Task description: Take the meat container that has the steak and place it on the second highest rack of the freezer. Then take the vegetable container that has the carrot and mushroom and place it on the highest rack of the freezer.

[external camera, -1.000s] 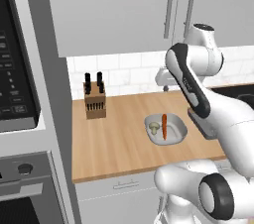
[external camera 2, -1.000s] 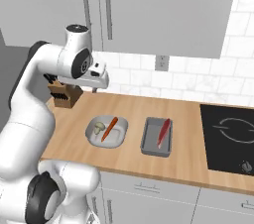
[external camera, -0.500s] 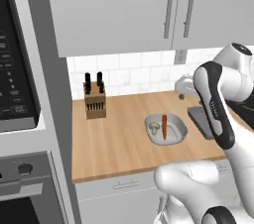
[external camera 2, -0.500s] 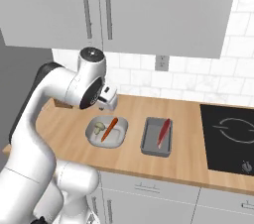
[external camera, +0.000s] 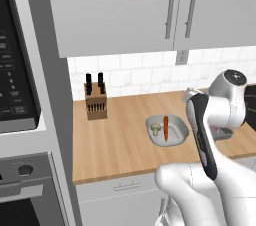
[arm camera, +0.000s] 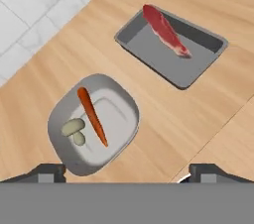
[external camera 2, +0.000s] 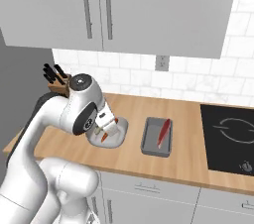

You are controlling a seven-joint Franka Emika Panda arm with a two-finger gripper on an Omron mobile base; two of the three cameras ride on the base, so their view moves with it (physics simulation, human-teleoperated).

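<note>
The white arm bends over the wooden counter (arm camera: pixel 163 114), its gripper (arm camera: pixel 126 172) spread wide and empty above the pale rounded tray (arm camera: pixel 124 119) holding an orange carrot (arm camera: pixel 92 115) and beige mushroom (arm camera: pixel 73 128); beside it, apart, the dark-grey rectangular tray (arm camera: pixel 198 67) holds the red steak (arm camera: pixel 165 30).

A wooden table (external camera: pixel 120 145) runs along a white tiled wall (external camera: pixel 130 75). A knife block (external camera: pixel 95 101) with dark handles stands upright near the wall at the table's left end. Grey wall cabinets (external camera 2: pixel 129 5) with bar handles hang above, and an outlet (external camera 2: pixel 160 62) sits in the tiles. A black cooktop (external camera 2: pixel 230 136) lies at the right. An oven (external camera: pixel 25 190) sits beneath a dark microwave (external camera: pixel 15 85) at the left.
</note>
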